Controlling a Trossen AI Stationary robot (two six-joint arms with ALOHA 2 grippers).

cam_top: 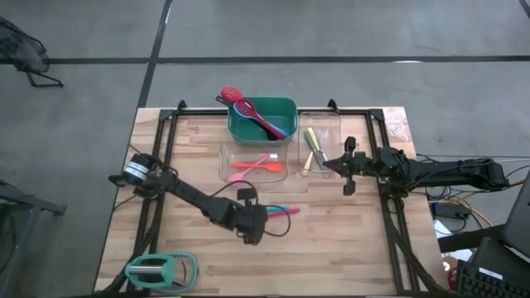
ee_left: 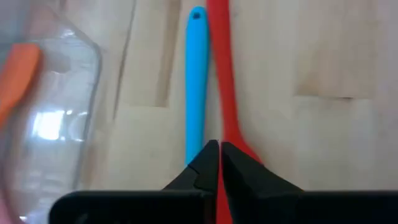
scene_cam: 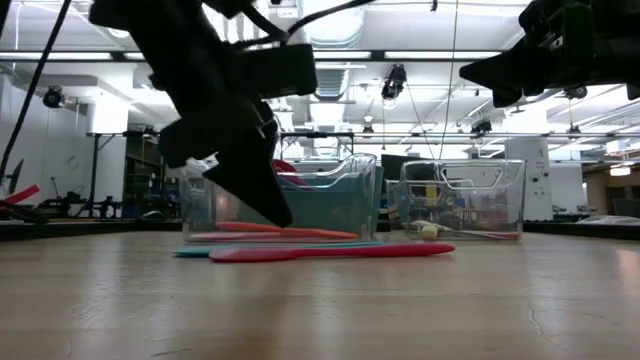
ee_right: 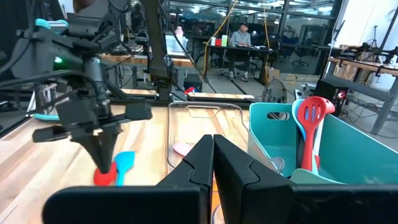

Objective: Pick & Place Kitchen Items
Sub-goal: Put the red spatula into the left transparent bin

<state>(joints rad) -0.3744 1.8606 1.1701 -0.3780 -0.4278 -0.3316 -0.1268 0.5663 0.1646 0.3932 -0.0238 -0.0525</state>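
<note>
A blue utensil (ee_left: 196, 81) and a red one (ee_left: 219, 68) lie flat, side by side, on the wooden table (cam_top: 348, 248) near its middle. My left gripper (ee_left: 217, 152) hovers shut just above their near ends, and in the low view its fingertips (scene_cam: 280, 215) stand clear of them. A green bin (cam_top: 262, 118) at the back holds a red slotted turner (ee_right: 313, 118) and blue utensils. A clear bin (cam_top: 252, 161) holds orange and pink utensils. A second clear bin (cam_top: 319, 145) holds yellow ones. My right gripper (ee_right: 212, 155) waits shut, level, above that second bin.
A mint-green and grey gadget (cam_top: 161, 269) lies at the table's near left corner. Black frame rails (cam_top: 153, 207) run along the left and right sides. Bare wood lies near the front edge. A person sits at a desk (ee_right: 239, 37) far behind the table.
</note>
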